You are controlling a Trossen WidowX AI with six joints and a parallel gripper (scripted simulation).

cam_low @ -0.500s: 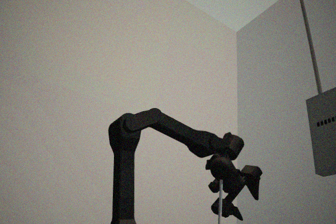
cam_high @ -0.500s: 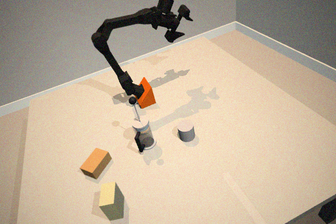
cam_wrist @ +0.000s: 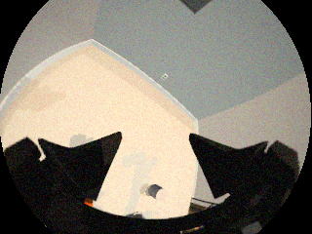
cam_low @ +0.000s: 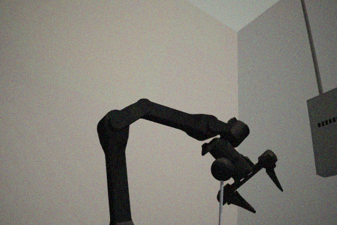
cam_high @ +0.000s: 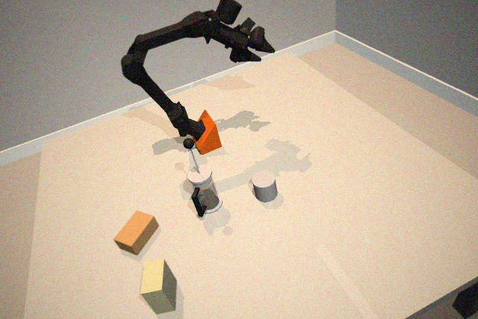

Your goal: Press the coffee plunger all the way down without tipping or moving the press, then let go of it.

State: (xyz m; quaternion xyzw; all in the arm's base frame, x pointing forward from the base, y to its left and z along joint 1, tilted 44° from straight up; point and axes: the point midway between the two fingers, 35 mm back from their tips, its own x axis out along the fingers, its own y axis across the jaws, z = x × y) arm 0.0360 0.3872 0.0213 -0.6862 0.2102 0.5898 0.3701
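The glass coffee press (cam_high: 203, 193) stands upright on the table (cam_high: 347, 176), its black handle toward the camera. Its plunger rod rises to a black knob (cam_high: 187, 143) (cam_low: 222, 169), well above the lid. My gripper (cam_high: 266, 53) (cam_low: 268, 201) (cam_wrist: 156, 136) is open and empty. It hangs high in the air, far above and behind the press, pointing away toward the far wall. In the wrist view the two dark fingers frame the table top and the wall corner. The press does not show between them.
A grey cylinder (cam_high: 264, 186) stands right of the press. An orange wedge (cam_high: 208, 134) sits at the arm's base. An orange block (cam_high: 135, 231) and a yellow block (cam_high: 157, 285) lie in front left. A grey box (cam_low: 324, 132) hangs on the wall.
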